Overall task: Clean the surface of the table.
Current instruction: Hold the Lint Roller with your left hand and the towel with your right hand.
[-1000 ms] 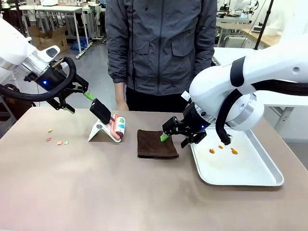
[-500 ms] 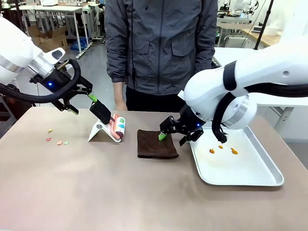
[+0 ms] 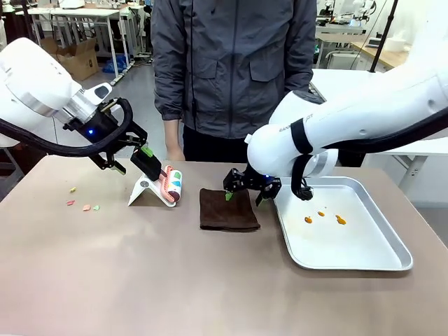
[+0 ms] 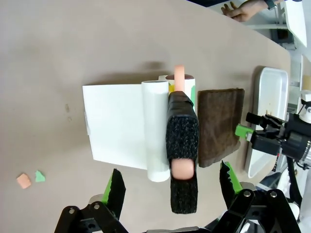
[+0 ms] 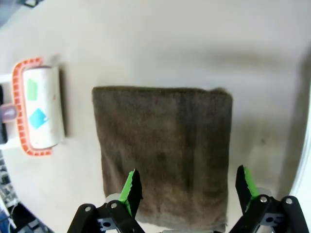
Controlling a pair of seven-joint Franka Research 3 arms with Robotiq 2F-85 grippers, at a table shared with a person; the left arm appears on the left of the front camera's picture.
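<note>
The taupe-brown table [image 3: 140,280] carries small coloured scraps [image 3: 84,206] at its left. A lint roller [image 3: 166,183] with a black handle [image 4: 182,141] leans on a white stand [image 4: 116,121]. My left gripper [image 3: 131,159] is open. In the left wrist view its fingers stand on either side of the handle's end, with the left gripper [image 4: 170,185] wide of it. A folded dark brown cloth [image 3: 227,208] lies mid-table. My right gripper [image 3: 243,194] hovers open over the cloth's far right part, so the brown cloth [image 5: 163,145] lies between its fingers [image 5: 130,187].
A silver tray [image 3: 364,255] with a few orange bits [image 3: 322,217] sits at the right, close to the cloth. A person in a grey jacket [image 3: 234,63] stands at the far edge, one hand [image 4: 243,7] near the table. The near half is bare.
My left gripper has swung right and down to the roller's handle. My right gripper has moved left from the tray's edge to above the cloth. Both stayed open.
</note>
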